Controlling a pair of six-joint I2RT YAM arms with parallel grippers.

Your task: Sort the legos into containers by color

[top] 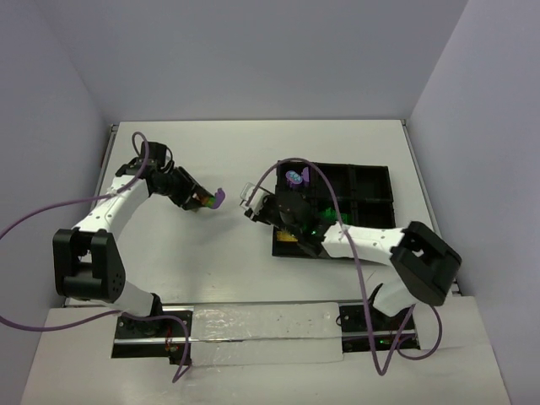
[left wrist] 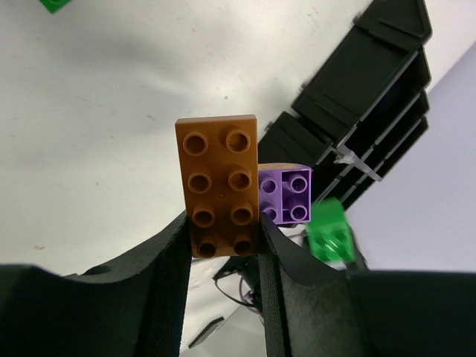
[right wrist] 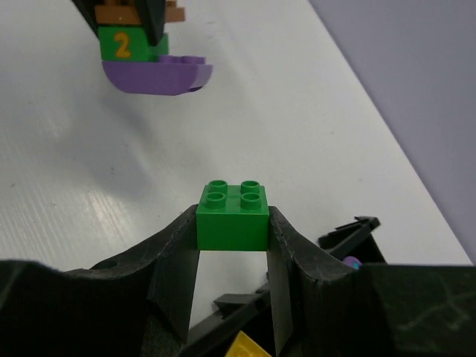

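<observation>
My left gripper (top: 201,200) (left wrist: 223,227) is shut on a joined cluster held above the table: an orange brick (left wrist: 219,186) between the fingers, with a purple brick (left wrist: 286,195) attached. In the right wrist view the cluster shows orange (right wrist: 123,13), a green brick marked "2" (right wrist: 123,44) and a curved purple piece (right wrist: 156,74). My right gripper (top: 256,207) (right wrist: 233,223) is shut on a green brick (right wrist: 233,212), held just right of the cluster and apart from it. That brick also shows in the left wrist view (left wrist: 331,232). The black tray (top: 371,181) lies to the right.
The tray holds a purple piece (top: 295,177) in a far compartment and a yellow brick (right wrist: 249,346) near its front left corner. A loose green brick (left wrist: 56,4) lies on the table beyond the left gripper. The tray's rim (right wrist: 349,227) is below and to the right of my right gripper's fingers.
</observation>
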